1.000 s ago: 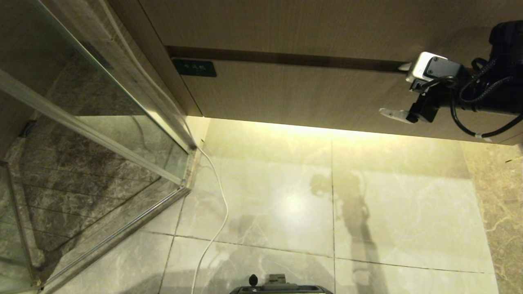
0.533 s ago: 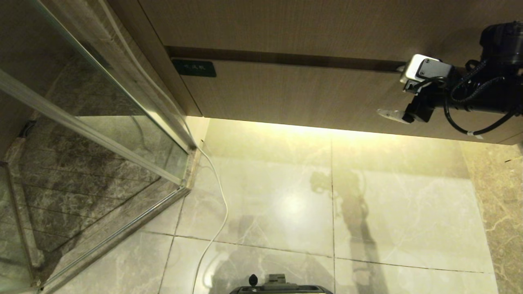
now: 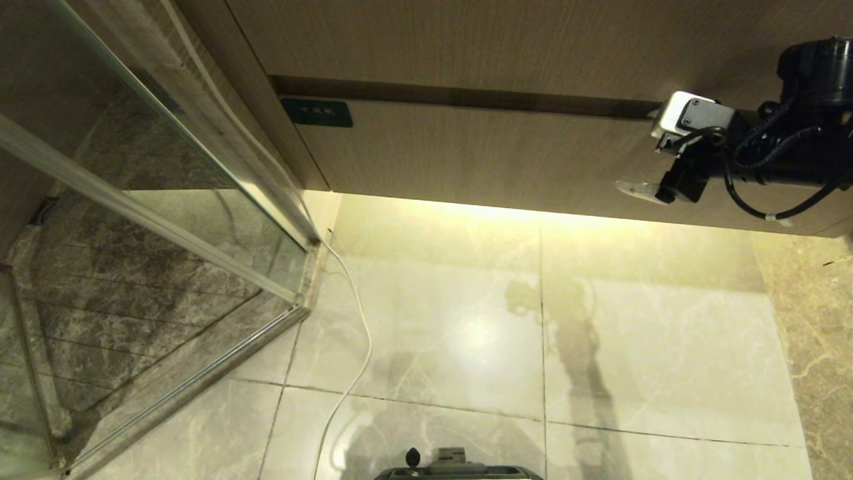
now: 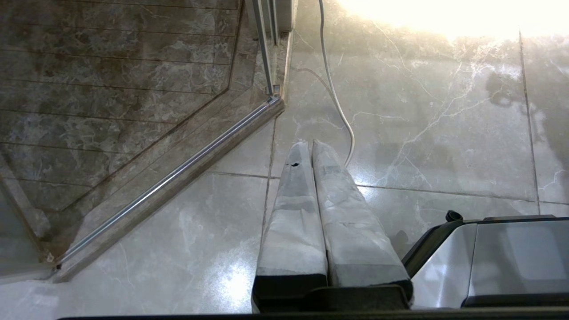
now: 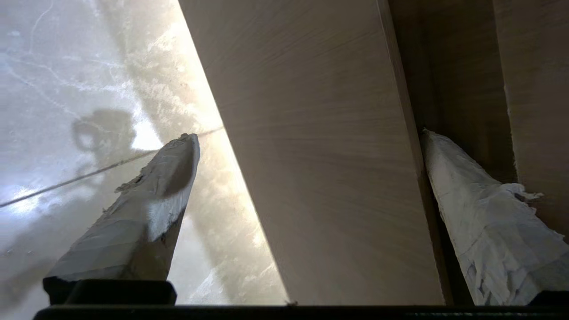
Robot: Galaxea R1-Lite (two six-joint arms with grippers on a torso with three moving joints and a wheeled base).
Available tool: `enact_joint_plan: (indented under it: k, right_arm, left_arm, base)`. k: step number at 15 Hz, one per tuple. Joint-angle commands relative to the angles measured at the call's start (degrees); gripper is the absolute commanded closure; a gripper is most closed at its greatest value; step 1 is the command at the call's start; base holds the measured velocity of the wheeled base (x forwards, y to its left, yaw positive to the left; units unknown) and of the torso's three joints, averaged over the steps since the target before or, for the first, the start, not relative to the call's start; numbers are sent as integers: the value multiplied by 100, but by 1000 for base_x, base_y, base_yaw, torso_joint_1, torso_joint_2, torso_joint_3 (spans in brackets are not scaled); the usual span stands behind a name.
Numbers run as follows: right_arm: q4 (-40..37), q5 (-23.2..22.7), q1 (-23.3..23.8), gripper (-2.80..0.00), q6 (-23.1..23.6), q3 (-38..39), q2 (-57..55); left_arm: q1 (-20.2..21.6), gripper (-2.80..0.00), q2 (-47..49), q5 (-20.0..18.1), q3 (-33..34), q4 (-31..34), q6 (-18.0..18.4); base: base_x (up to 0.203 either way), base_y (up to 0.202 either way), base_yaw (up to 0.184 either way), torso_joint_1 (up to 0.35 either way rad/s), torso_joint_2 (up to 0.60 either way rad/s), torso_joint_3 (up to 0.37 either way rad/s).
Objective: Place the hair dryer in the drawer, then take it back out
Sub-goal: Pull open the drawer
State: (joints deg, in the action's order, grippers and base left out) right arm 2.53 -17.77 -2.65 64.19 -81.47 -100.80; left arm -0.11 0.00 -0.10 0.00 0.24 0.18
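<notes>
The wide, shallow light wood-grain drawer [image 3: 480, 150], flat front w/ a small dark rectangular label plate [image 3: 316, 112] at its far-left corner, is closed. The white hair dryer isn't in any view, so can't say where it sits.

The right gripper [image 3: 648, 155] is at the drawer's right end, fingers spread wide. In the right wrist view one white-wrapped finger [image 5: 484, 213] has its tip in the dark gap along the drawer's top edge; the other finger [image 5: 138, 213] hangs out over the pale marble floor tiles [image 3: 466, 320], clear of the front's lower edge. So the jaws straddle the front panel, nothing pinched yet. The left gripper [image 4: 311, 149] is parked low nr the robot base, fingers pressed together, pointing at the floor beside a thin white cable [image 4: 338, 111] and the glass shower screen's metal rail [image 4: 178, 175].

Risks, as I judge it: the hold is far off-centre, so a pull here could rack the drawer and jam it. Top finger looks barely in the gap; if it closes shallow it may slip off the edge. The frayed finger wrap could also snag.

Vs a sec ago: the right gripper has shifted a little leftward along the front, jaws spread just as wide. Drawer, cable, camera unchanged.
</notes>
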Motion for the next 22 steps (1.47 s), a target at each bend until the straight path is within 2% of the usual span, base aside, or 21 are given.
enact_joint_plan:
  k: [1,3,16,19,22]
  right_arm:
    - [-374,88,0,-280,-177,25,25]
    - [-597,155,-8,-280,-447,26,90]
    - [-2037,613,0,-280,-881,213,591]
    - [-2806,849,1,-280,-909,300,906]
    - [-3533,891,35,-280,-1061,483,1373]
  left_arm:
    - [2,0,0,1,9,2,0]
    - [2,0,0,1,9,2,0]
    - [2,0,0,1,9,2,0]
    - [0,0,0,1,8,2,0]
    - [2,0,0,1,9,2,0]
  base:
    - [0,0,0,0,0,0]
    - [0,0,0,0,0,0]
    - [0,0,0,0,0,0]
    - [0,0,0,0,0,0]
    - [0,0,0,0,0,0]
